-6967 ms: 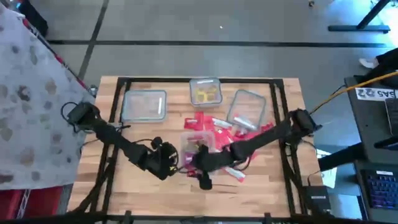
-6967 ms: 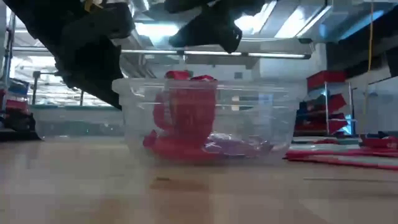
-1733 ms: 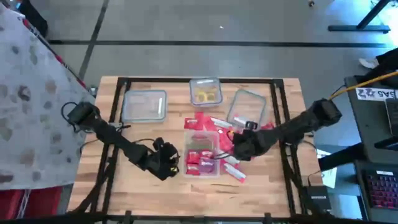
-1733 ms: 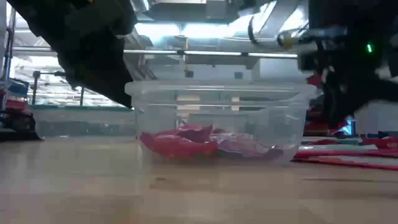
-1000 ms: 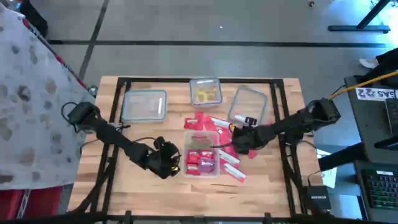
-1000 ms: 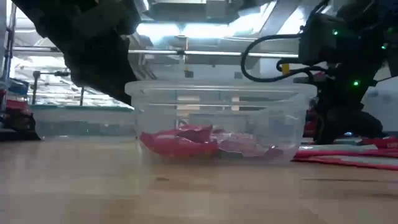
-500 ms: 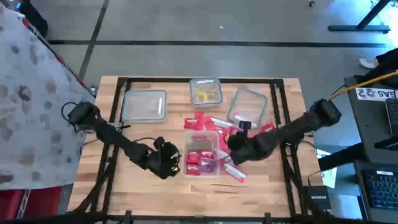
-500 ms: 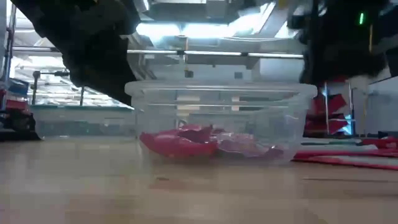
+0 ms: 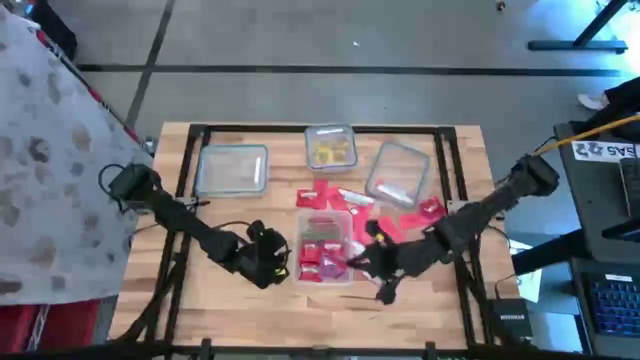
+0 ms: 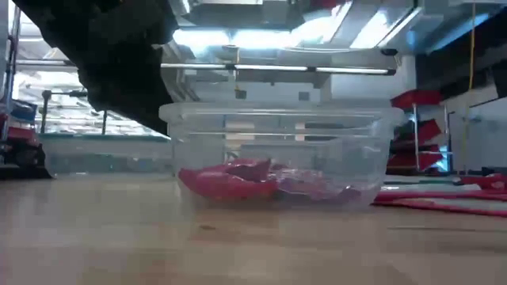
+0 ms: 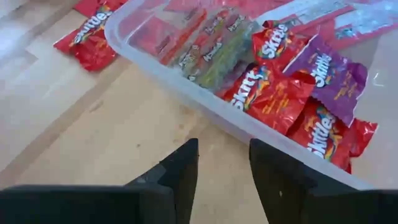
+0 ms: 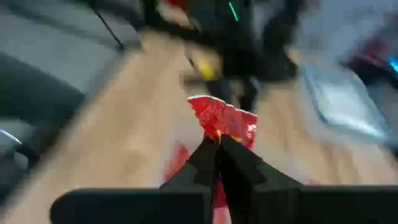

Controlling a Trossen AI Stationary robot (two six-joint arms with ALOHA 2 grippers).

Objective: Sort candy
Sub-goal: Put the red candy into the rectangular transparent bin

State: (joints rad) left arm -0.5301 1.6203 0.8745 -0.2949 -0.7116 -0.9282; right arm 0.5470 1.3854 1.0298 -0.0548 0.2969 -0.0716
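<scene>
A clear tub near the table's middle holds red and purple candy packets; it also shows in the low view. My left gripper stands open just left of the tub, low over the wood, with nothing between its fingers. My right gripper hangs above the table just right of the tub, pointing toward it, and is shut on a red candy packet. More loose red packets lie flat on the table to the tub's right and far side. My right gripper pinches the red packet by one edge between its two fingertips. The fingers come from the table's right, slanting downward. The rest of the packet sticks out past the fingertips, lifted clear of the table.
Along the far side stand three more clear tubs: one at the left, one with yellow pieces, and one at the right. A dark frame rail runs around the tabletop. Bare wood lies toward the near edge.
My right gripper has risen from the loose packets right of the tub with a red packet in its fingers. It has tipped from pointing more steeply down to a slant, leaving the low view upward.
</scene>
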